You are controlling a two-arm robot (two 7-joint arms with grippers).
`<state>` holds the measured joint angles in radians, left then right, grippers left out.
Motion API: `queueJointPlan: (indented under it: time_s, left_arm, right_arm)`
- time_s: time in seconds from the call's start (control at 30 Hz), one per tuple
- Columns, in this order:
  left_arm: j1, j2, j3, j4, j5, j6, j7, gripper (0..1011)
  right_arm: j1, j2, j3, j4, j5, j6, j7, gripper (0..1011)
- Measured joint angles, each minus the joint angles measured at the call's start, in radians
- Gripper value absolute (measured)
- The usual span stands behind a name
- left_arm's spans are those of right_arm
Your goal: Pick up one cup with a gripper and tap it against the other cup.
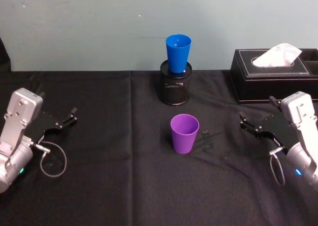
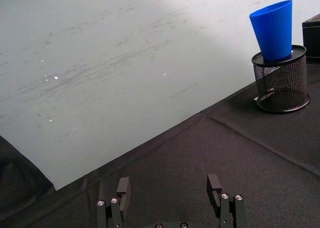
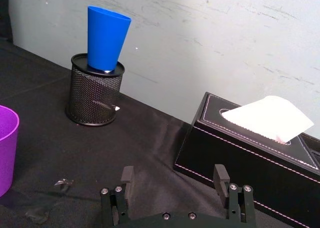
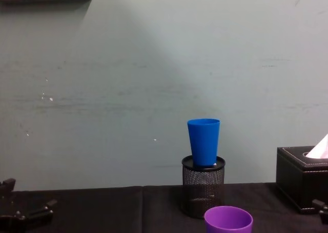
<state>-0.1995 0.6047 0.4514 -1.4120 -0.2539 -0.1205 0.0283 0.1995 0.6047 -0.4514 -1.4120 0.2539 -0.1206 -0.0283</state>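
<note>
Overhead, the head view lays out the whole arrangement: the purple cup (image 1: pixel 185 133) stands upright on the black cloth (image 1: pixel 109 151) near the middle of the table, its mouth open upward and its inside plain purple. Well behind it, near the wall, the blue cup (image 1: pixel 178 53) stands upright on top of the upside-down black mesh pen holder (image 1: pixel 175 88). From this angle the two cups are clearly apart, one in front of the other.

From the side, the chest view adds height. The blue cup (image 4: pixel 203 141) rises well above the holder's rim (image 4: pixel 202 192), with its base resting on the closed top, while the purple rim (image 4: pixel 228 221) sits low in front.

The left gripper (image 1: pixel 73 115) rests at the table's left edge and the right gripper (image 1: pixel 243 121) at the right edge, both well away from the purple cup. The wrist views settle their state. The left gripper (image 2: pixel 169 180) has its fingers spread wide with nothing between them, pointing toward the wall with the blue cup (image 2: pixel 274 30) off to one side. The right gripper (image 3: pixel 173 170) is likewise spread and holds nothing.

The right wrist view also catches the purple cup's side (image 3: pixel 6 148) and the black tissue box (image 3: pixel 245 148), where a white tissue (image 3: pixel 270 115) pokes out of the slot.
</note>
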Motion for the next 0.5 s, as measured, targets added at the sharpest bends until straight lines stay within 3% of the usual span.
queueJointPlan:
  time_s: [0.5]
  left_arm:
    - [0.000, 0.000, 0.000, 0.000, 0.000, 0.000, 0.000, 1000]
  right_arm:
    - [0.000, 0.000, 0.000, 0.000, 0.000, 0.000, 0.000, 1003]
